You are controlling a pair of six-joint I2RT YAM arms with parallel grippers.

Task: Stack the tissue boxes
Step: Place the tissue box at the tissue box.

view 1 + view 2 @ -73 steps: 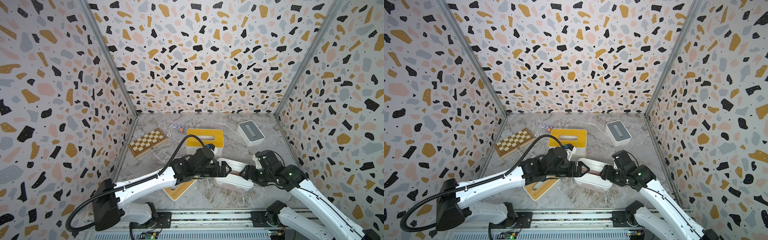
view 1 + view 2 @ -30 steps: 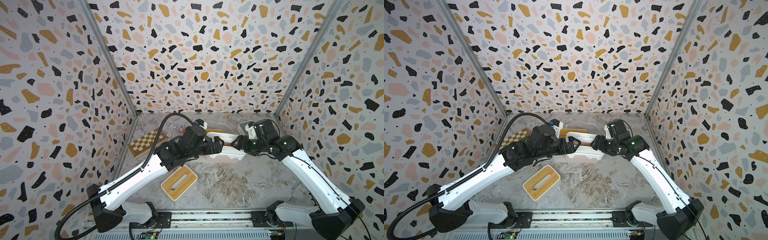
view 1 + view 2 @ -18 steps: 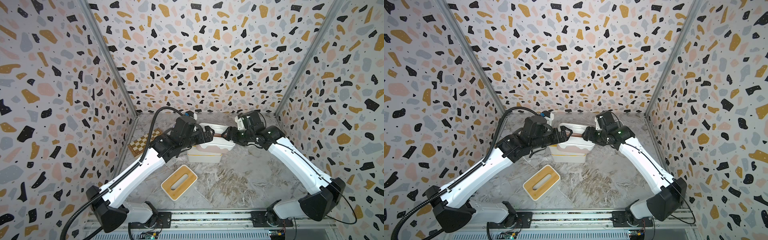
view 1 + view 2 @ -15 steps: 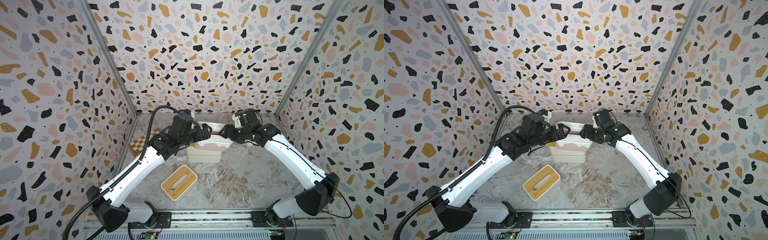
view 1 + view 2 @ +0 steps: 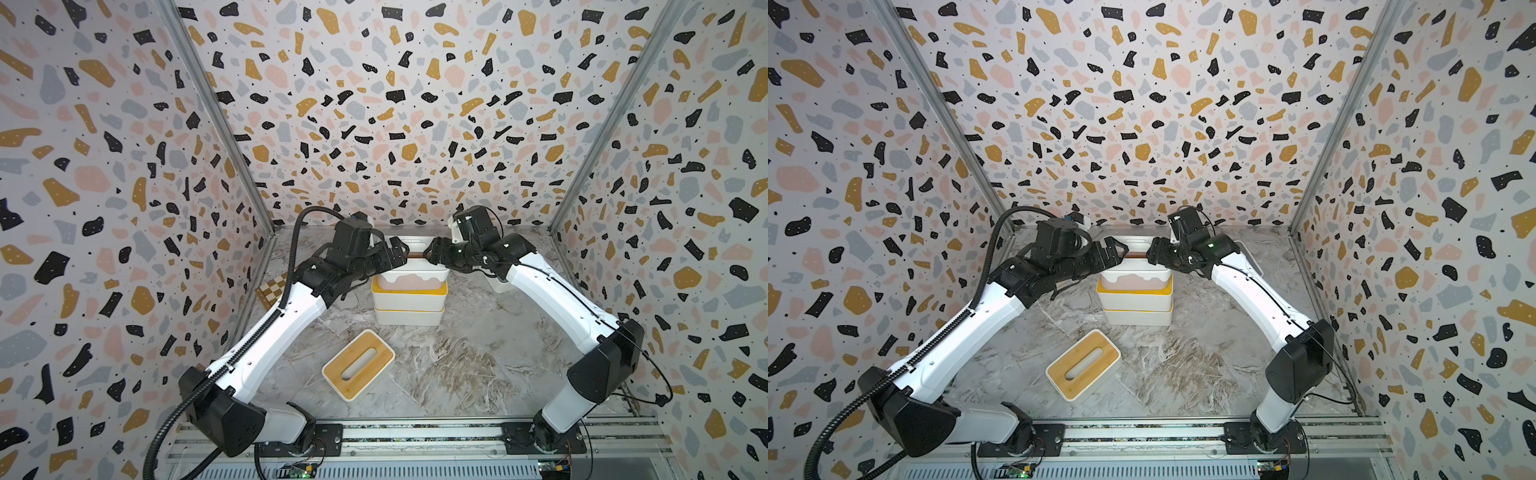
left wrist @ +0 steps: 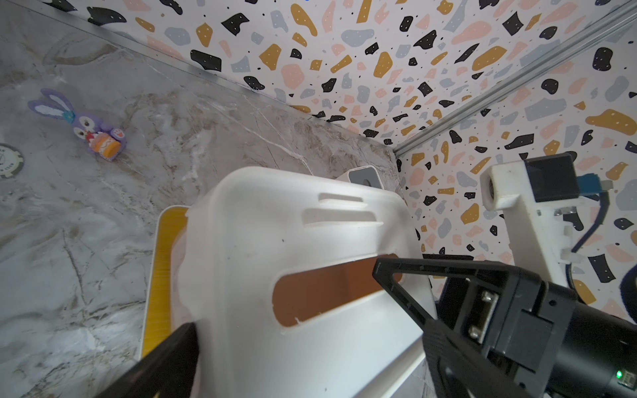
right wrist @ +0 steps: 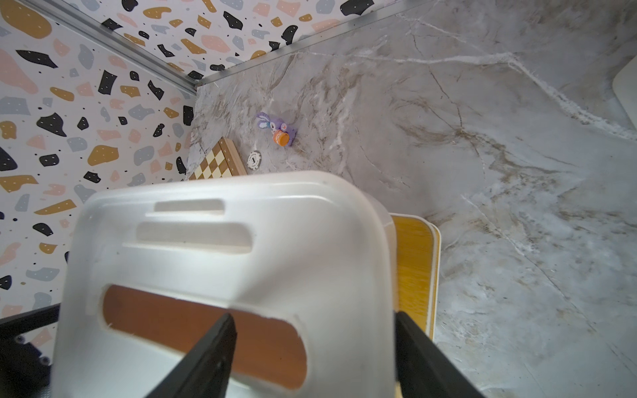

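White, pink-sided tissue box (image 5: 411, 279) sits atop two yellow-lidded boxes (image 5: 409, 300) — right gripper (image 5: 432, 253) pinching its lid, left gripper (image 5: 401, 254) impossible to judge.

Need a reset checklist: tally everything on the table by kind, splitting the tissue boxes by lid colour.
Yellow-lid tissue boxes: 2
Wood-lid tissue box: 1
Grey-lid tissue box: 1
White-lid tissue box: 1
Chessboard: 1
Purple bunny toy: 1
Round token: 1
Total: 8

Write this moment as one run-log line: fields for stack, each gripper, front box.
stack: pink-sided box on two yellow-lidded boxes | left gripper: at its end, grip unclear | right gripper: finger in slot, grip unclear | front: wood-lidded box
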